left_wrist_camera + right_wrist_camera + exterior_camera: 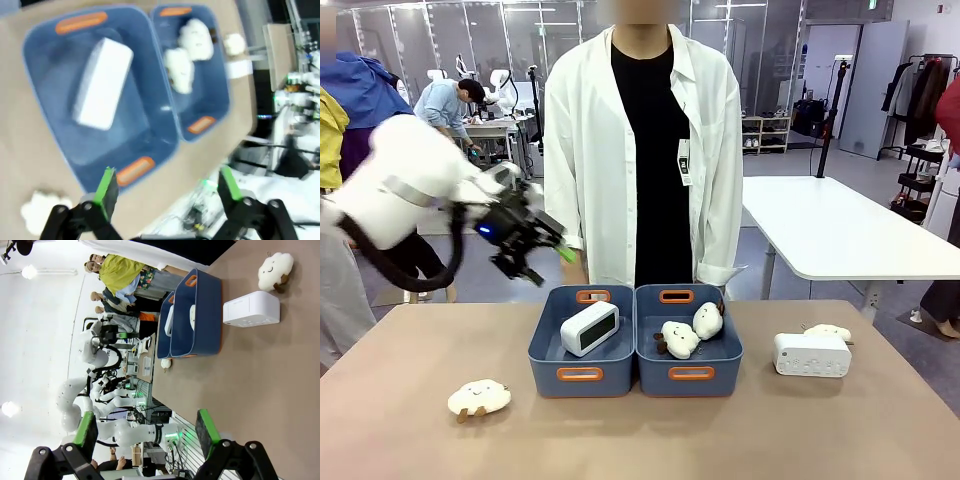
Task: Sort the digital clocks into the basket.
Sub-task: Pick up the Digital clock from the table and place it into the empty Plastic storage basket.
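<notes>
The left basket [545, 372] and the right basket [730, 368] are smooth blue plastic tubs with rounded corners and orange handle slots. They touch side by side at the middle of the tan table [650, 440]. One digital clock [589, 328], a white rounded plastic box with a grey display face, lies tilted inside the left basket. The second clock [812, 354], white and matte with small dots on its front, stands on the table well to the right of the baskets. A cream cloud plush [828, 331] sits just behind it. Two fluffy plush clouds [680, 338] rest in the right basket, and a lone plush [479, 398] sits on the table to the left.

My left arm reaches in from the left, raised above the table. My left claw [548, 262] is released, green pads spread, gripping nothing. My right claw [146, 420] hangs over the tabletop, looking along it toward the second clock, and it too is spread wide and empty.
</notes>
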Controlling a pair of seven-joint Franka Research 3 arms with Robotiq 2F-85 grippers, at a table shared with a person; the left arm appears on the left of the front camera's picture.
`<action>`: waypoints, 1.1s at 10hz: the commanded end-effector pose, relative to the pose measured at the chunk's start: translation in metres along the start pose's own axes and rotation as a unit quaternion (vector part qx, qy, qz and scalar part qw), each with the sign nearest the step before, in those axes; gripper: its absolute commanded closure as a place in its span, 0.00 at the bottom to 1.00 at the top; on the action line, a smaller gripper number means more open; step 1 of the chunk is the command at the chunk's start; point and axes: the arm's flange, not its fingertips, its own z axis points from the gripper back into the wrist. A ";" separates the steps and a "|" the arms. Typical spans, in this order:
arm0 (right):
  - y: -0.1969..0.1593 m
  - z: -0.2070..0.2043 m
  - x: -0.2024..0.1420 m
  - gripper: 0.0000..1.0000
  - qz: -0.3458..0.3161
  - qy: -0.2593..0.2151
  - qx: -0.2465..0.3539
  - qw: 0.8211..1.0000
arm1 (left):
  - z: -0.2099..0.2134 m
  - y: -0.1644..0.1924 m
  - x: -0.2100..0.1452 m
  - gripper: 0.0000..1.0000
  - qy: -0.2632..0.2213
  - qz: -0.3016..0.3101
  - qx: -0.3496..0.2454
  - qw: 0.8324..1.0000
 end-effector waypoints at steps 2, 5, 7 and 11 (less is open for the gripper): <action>0.002 0.000 -0.004 0.00 0.009 0.004 0.003 1.000 | 0.081 0.095 -0.066 0.00 -0.001 0.104 -0.169 0.980; 0.002 0.000 -0.004 0.00 0.009 0.004 0.003 1.000 | 0.144 0.176 -0.151 0.00 0.004 0.024 -0.295 0.955; 0.002 0.000 -0.004 0.00 0.009 0.004 0.003 1.000 | 0.187 0.224 -0.206 0.00 -0.082 0.001 -0.327 0.941; 0.002 0.000 -0.004 0.00 0.009 0.004 0.003 1.000 | 0.223 0.251 -0.231 0.00 -0.169 -0.006 -0.377 0.911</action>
